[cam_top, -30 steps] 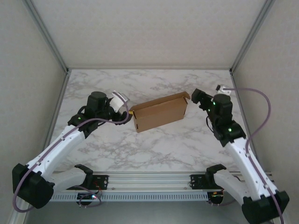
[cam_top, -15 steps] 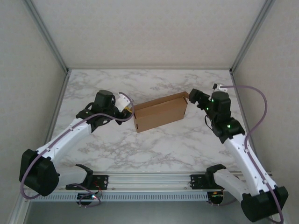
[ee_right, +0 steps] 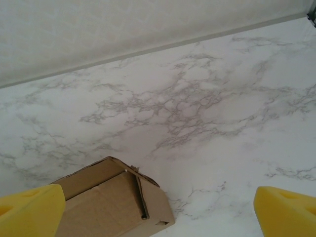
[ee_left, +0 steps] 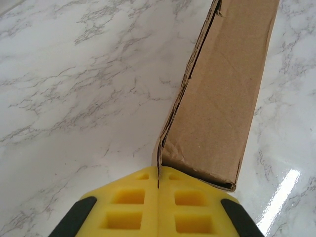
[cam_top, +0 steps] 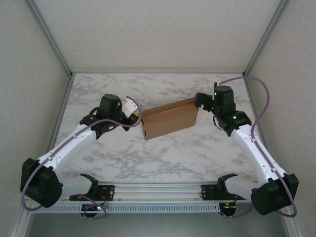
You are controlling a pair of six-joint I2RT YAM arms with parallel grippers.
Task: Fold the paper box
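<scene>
The paper box [cam_top: 168, 119] is a long brown cardboard carton lying at an angle in the middle of the marble table [cam_top: 163, 153]. My left gripper [cam_top: 136, 114] is at its left end. In the left wrist view the yellow fingers [ee_left: 123, 207] are pressed together, with a thin flap edge of the box [ee_left: 222, 98] running into the seam between them. My right gripper [cam_top: 199, 101] hovers at the right end with its jaws spread wide. The box's folded end [ee_right: 113, 197] lies low between those fingertips [ee_right: 29, 210], touching neither.
Grey walls and metal frame posts [cam_top: 54, 49] enclose the table on three sides. Bare marble lies in front of and behind the box. The arm bases sit on a rail [cam_top: 158, 190] at the near edge.
My left gripper stayed at the box's left end and closed on the flap edge. The right gripper swung left to the right end, where the raised flap now lies folded down.
</scene>
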